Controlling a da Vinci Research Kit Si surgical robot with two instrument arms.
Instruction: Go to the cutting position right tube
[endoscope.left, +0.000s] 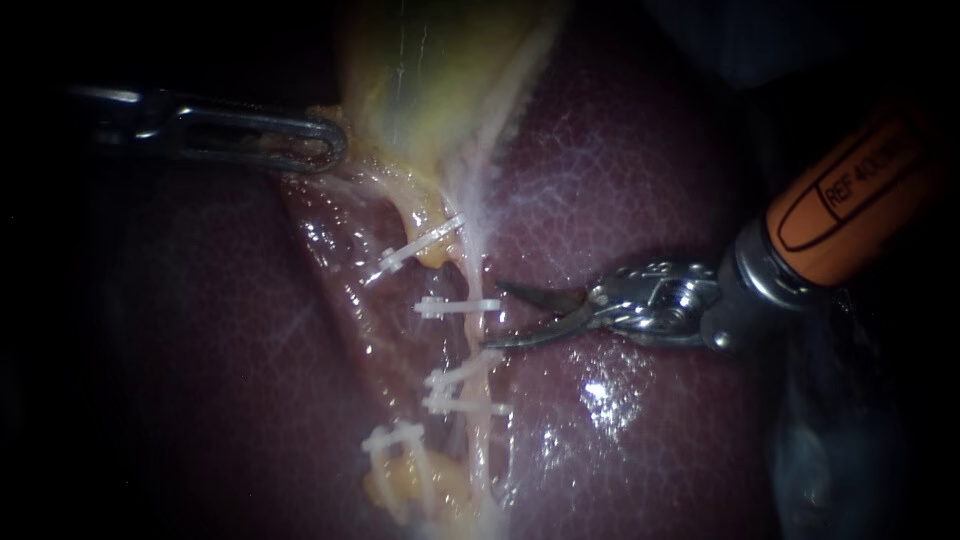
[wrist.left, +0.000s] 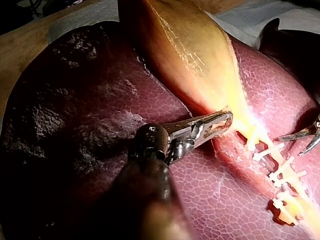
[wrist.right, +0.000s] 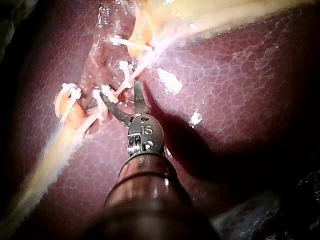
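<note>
Endoscope: my left instrument (endoscope.left: 325, 148), jaws closed on the gallbladder's (endoscope.left: 430, 90) lower edge. My right instrument (endoscope.left: 493, 316), curved blades parted, gripping nothing, tips just beside the right tube (endoscope.left: 472, 262), between its white clips (endoscope.left: 455, 307).

Left wrist: left instrument (wrist.left: 222, 122) clamps the gallbladder (wrist.left: 190, 55) over the liver (wrist.left: 100, 75).

Right wrist: right instrument (wrist.right: 120, 91) blades spread at the clipped right tube (wrist.right: 140, 62); whether they straddle it, I cannot tell.

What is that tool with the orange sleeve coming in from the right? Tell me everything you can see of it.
That is the right instrument. Its orange shaft ends in a shiny metal wrist bearing two thin, dark, curved blades, open and holding nothing. It reaches over the dark red liver, tips at the pale right tube between white clips; whether they touch it I cannot tell.
</note>
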